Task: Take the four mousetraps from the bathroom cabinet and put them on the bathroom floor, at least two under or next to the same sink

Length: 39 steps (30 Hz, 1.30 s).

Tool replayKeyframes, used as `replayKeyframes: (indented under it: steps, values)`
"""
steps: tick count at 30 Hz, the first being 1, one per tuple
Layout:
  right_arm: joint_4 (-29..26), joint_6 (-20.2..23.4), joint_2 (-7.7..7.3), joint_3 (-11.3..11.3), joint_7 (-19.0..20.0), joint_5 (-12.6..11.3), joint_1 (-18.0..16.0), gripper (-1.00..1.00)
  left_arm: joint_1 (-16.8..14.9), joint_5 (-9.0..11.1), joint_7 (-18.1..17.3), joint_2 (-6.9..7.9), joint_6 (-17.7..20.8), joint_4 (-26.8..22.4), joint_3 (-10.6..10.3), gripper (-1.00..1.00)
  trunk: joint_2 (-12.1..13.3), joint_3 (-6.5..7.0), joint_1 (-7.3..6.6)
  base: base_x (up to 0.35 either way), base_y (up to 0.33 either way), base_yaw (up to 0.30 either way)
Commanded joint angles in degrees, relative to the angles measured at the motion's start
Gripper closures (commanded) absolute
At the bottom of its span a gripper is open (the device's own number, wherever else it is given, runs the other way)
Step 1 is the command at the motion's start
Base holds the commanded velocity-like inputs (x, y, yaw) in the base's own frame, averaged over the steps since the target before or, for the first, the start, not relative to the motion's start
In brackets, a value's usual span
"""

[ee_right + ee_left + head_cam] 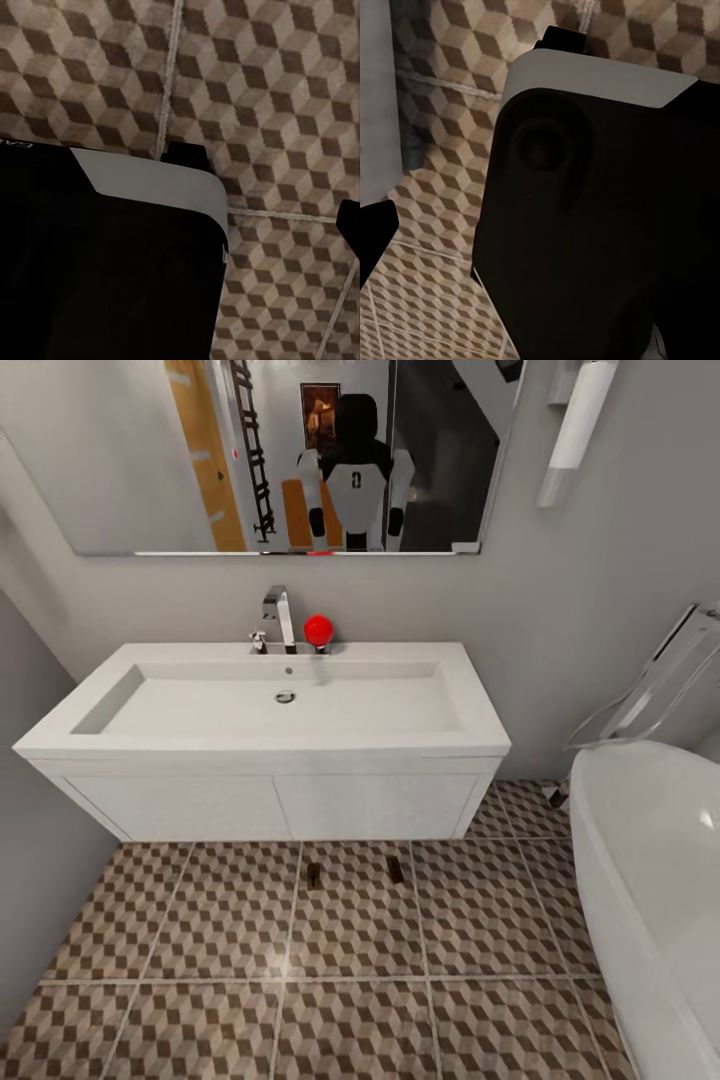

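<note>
Facing a wide white rectangular basin (285, 705) with a tall angular chrome tap (280, 618), set on a white wall-hung vanity (270, 800); red ball-like object (318, 628) beside the tap; mirror (280, 450) above, reflecting the robot. Two small dark flat pieces, probably mousetraps though too small to confirm, lying on the cube-patterned brown, beige and white tiled floor (200, 960): one (313, 874) and another (396, 870), apart from each other, just in front of the vanity's lower edge. White oval bathtub (650, 880) at the side. Cannot tell the state of either pincer; wrist cameras mostly blocked by dark robot body over tiles. Risks from here: rolling the base forward over the two pieces and knocking them away from the sink; clipping the bathtub rim when turning toward the cabinet; losing count of traps remaining.
</note>
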Motion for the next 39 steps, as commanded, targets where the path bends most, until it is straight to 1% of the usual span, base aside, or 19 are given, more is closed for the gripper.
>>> replayKeyframes:
  steps: [1,27,39]
  values:
    - [0.1,-0.3,0.03,0.5,-0.1,-0.6,-0.1,-1.00,0.0,0.4,0.1,-0.01,0.1,0.1,-0.5,-1.00,0.4,0.22,-0.23,0.000,0.000,0.000]
    - [0.1,-0.3,0.03,0.5,-0.1,-0.6,-0.1,-1.00,0.0,0.4,0.1,0.05,0.1,0.1,-0.4,-1.00,10.8,7.18,-5.94,0.000,0.000,0.000]
    - [0.1,-0.3,0.03,0.5,-0.1,-0.6,-0.1,-1.00,0.0,0.4,0.1,0.05,0.1,0.1,-0.4,-1.00,10.8,8.27,-5.94,0.000,0.000,0.000]
